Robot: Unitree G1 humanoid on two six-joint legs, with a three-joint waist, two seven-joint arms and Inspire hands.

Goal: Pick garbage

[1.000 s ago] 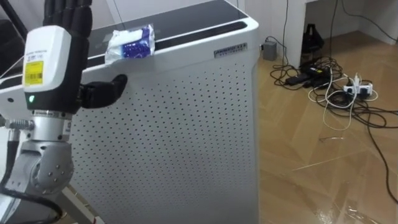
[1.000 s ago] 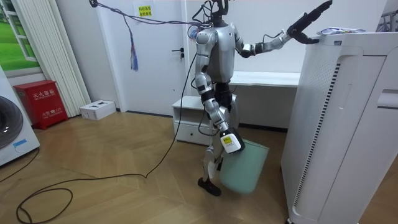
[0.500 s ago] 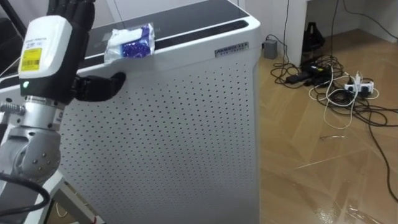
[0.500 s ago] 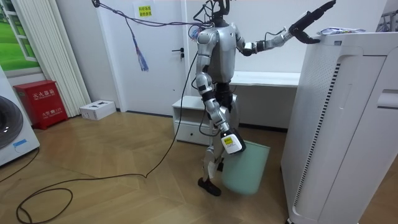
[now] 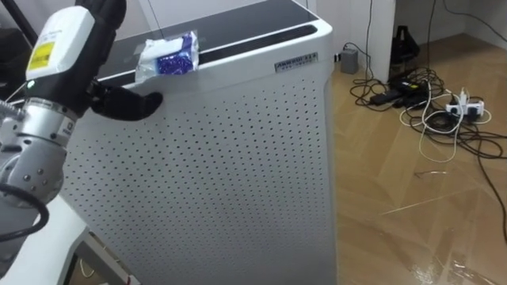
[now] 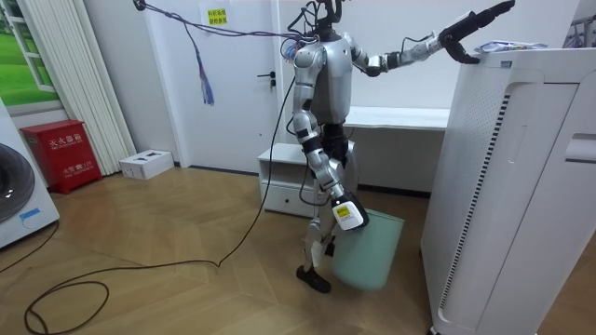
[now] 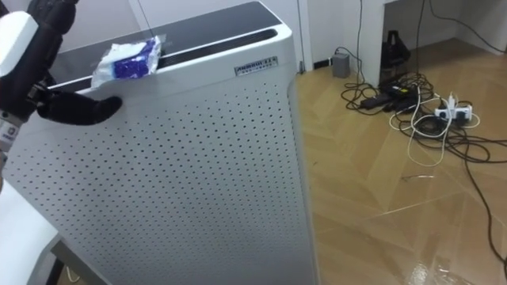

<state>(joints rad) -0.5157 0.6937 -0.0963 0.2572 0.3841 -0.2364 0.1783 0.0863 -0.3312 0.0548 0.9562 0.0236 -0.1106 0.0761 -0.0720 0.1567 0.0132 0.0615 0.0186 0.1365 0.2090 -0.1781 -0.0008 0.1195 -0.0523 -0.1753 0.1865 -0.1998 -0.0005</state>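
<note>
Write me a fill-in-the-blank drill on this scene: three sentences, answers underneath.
1. The blue-and-white wrapper lies on ___ of the white air purifier.
2. The robot hand raised beside the wrapper is the robot's ___ one.
3. The bin by the robot's legs is ___ in colour.
Answers: top; left; green.

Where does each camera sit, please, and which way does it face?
Left eye view: on the head, looking down at the white appliance and wrapper atop it; left robot hand at left.
Right eye view: beside it, sharing that appliance, wrapper and hand.
Room view: across the room, facing the whole robot; right robot hand by the green bin.
</note>
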